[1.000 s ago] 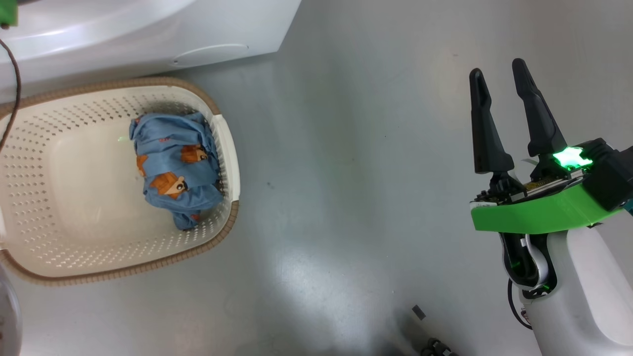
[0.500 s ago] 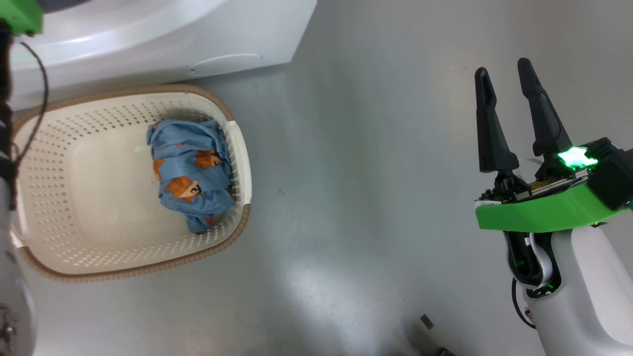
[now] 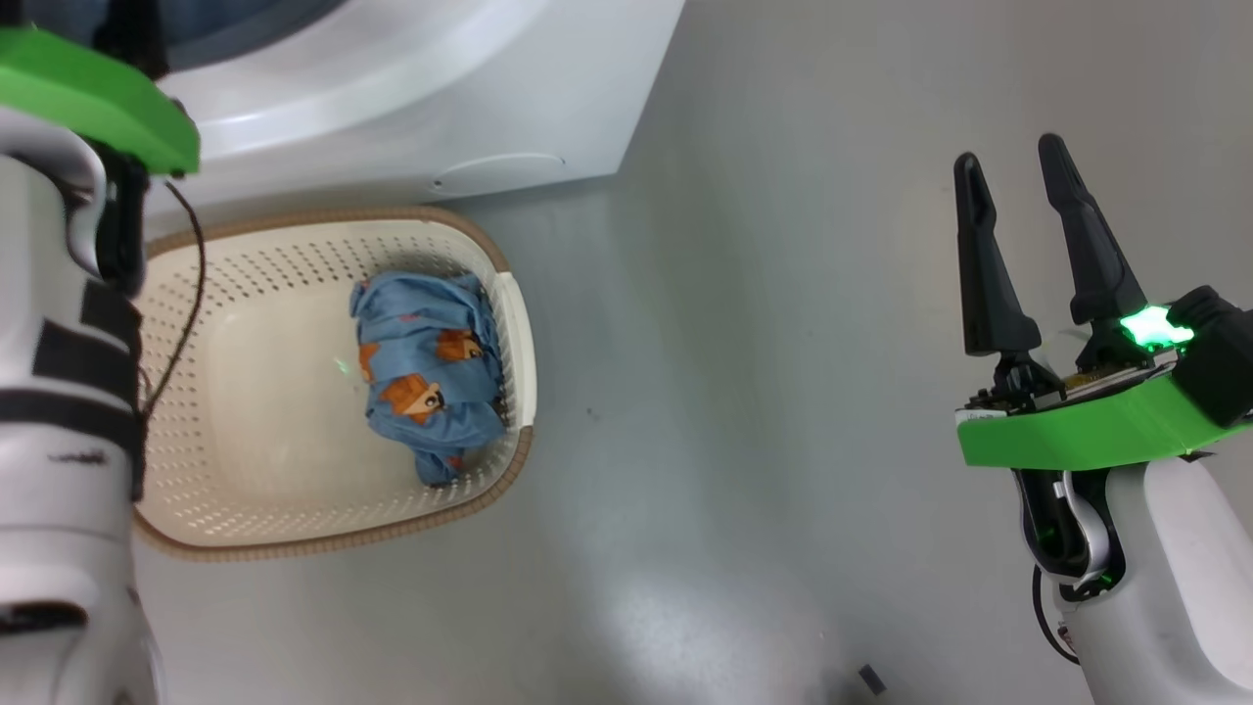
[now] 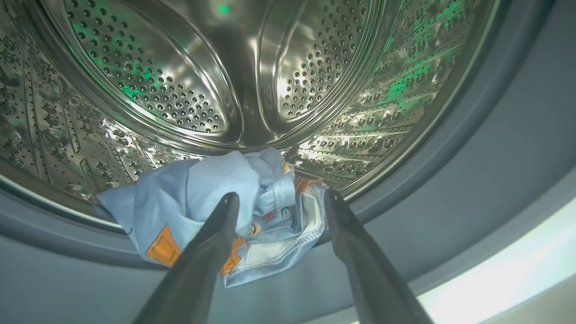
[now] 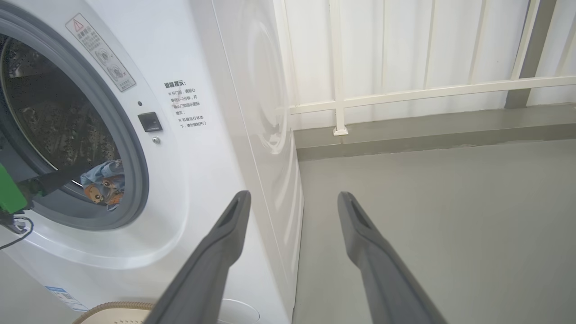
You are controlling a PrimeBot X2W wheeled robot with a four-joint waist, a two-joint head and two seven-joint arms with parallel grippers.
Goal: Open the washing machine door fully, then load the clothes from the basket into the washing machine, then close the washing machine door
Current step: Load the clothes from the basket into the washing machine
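Our left end effector (image 4: 282,195) hangs spread and empty inside the drum (image 4: 180,67) of the washing machine (image 3: 411,108). One blue bundle (image 4: 189,193) lies at the lip and spills onto the gasket (image 4: 450,189), so it could slide out or snag in the door. The basket (image 3: 294,534) holds the other bundle (image 3: 426,367). Our right end effector (image 3: 1008,152) is spread and idle.

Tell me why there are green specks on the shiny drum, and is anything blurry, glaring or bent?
Left wrist view: the green specks on the drum look like reflections of a green lamp; the left gripper is soft close to the lens. Head view: pale glare on the floor. Right wrist view: the washing machine looks slightly bowed, likely the wide lens.
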